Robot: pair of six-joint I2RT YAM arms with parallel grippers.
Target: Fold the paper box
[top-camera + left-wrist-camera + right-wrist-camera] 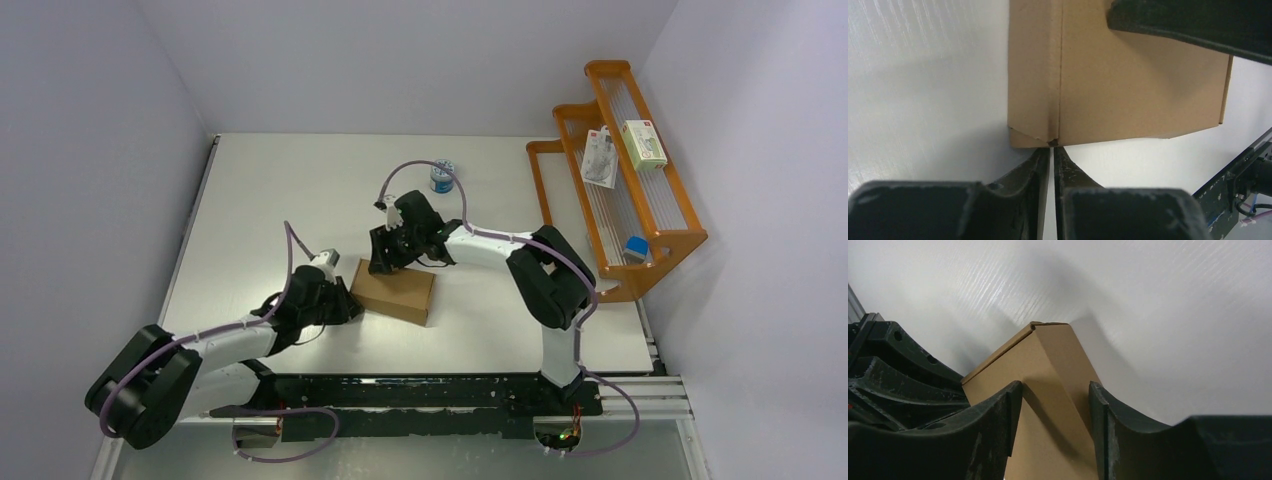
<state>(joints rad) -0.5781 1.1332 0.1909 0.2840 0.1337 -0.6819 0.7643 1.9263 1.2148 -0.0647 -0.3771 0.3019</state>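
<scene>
Now | white table (300, 180), grey walls (400, 60) | paper box (395, 293) | left fingers (1020, 182) together | right fingers (978, 440) spread

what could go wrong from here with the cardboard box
1. The left fingers are shut and meet the paper box only at one corner crease. A push there may slide or spin it on the smooth table.
2. The right fingers are open astride a box edge. Closing hard might dent the panel or tip the box.
</scene>
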